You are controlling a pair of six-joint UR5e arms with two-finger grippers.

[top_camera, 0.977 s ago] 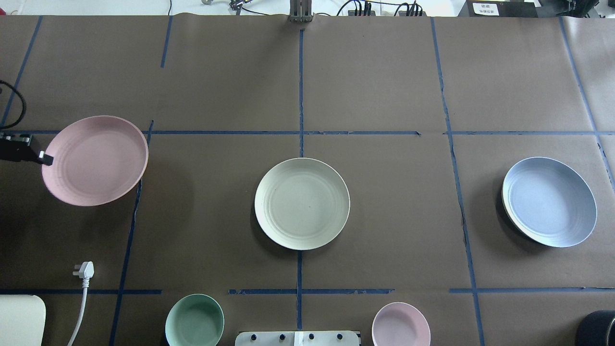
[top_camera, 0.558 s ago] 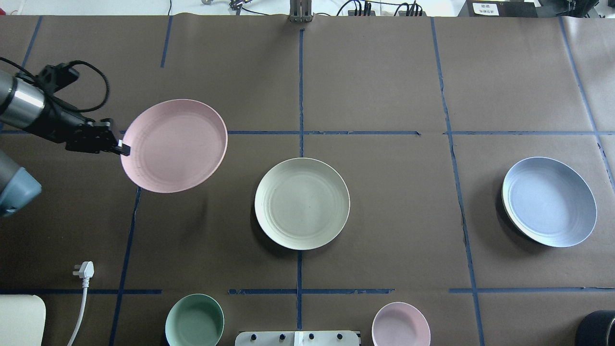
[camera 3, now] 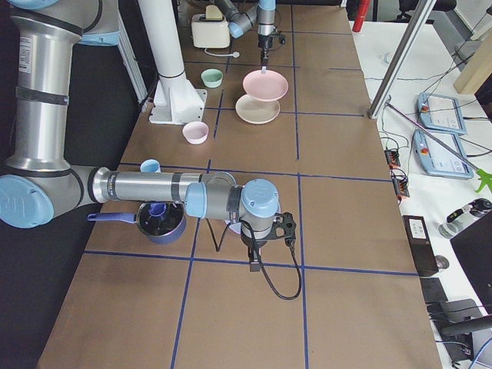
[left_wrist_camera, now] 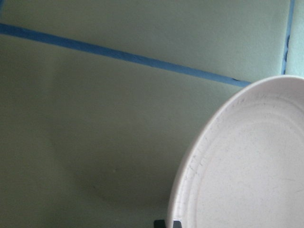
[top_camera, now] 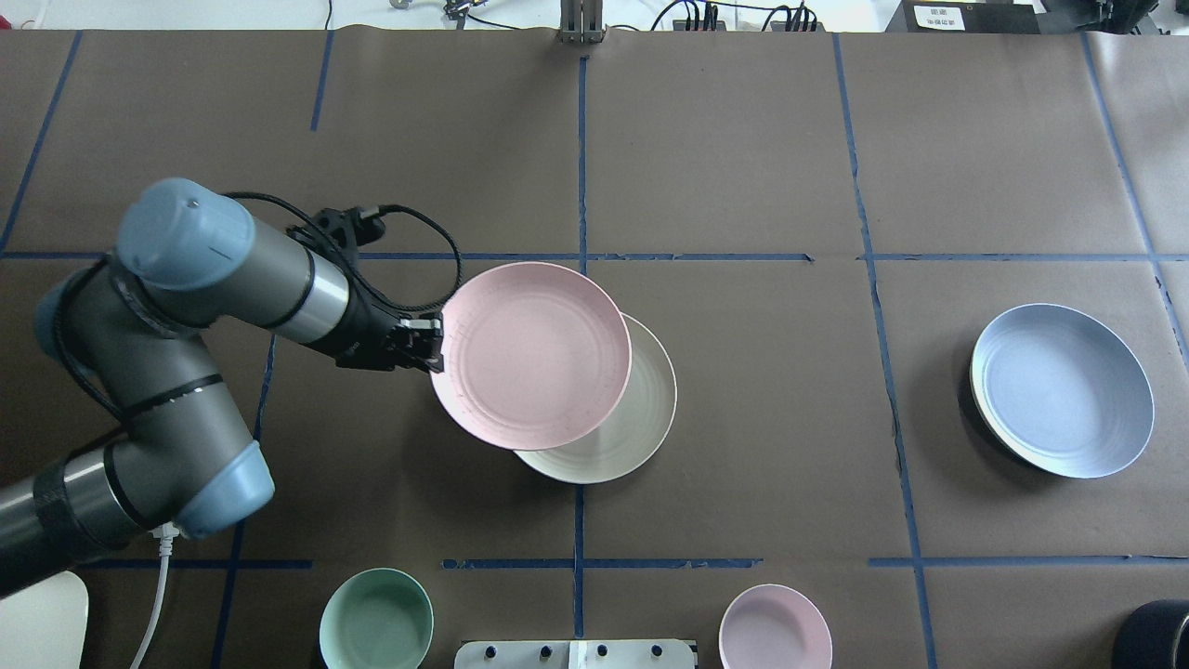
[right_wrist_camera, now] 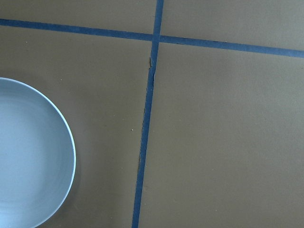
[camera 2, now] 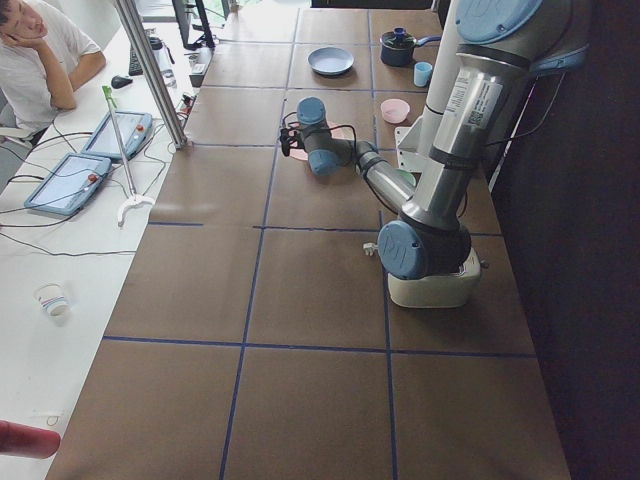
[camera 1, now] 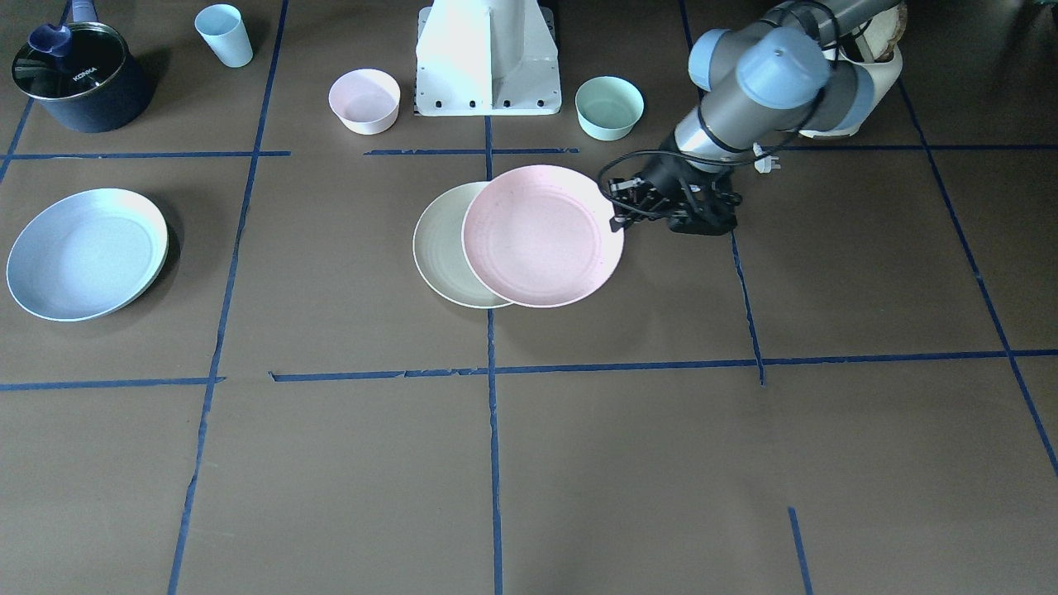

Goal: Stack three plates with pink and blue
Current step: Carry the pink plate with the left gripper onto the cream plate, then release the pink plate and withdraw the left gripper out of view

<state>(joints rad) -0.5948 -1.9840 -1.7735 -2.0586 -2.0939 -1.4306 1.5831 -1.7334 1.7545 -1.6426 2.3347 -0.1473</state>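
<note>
My left gripper (top_camera: 435, 346) is shut on the left rim of the pale pink plate (top_camera: 531, 355) and holds it level above the table. The pink plate overlaps the far-left part of the cream plate (top_camera: 641, 418), which lies flat at the table's centre. The front-facing view shows the same: pink plate (camera 1: 541, 235) over cream plate (camera 1: 438, 248). The pale blue plate (top_camera: 1062, 390) lies alone at the right. My right gripper (camera 3: 254, 269) shows only in the exterior right view, so I cannot tell its state. The right wrist view shows the blue plate's edge (right_wrist_camera: 28, 156).
A mint-green bowl (top_camera: 376, 621) and a small pink bowl (top_camera: 775, 627) stand near the robot base (camera 1: 488, 58). A dark pot (camera 1: 78, 78) and a light blue cup (camera 1: 224, 35) stand by the robot's right. A white plug and cable (top_camera: 158, 557) lie near the left arm.
My left arm has carried the pink plate to the right, from the table's left side to over the cream plate's left part. The other plates have not moved.
</note>
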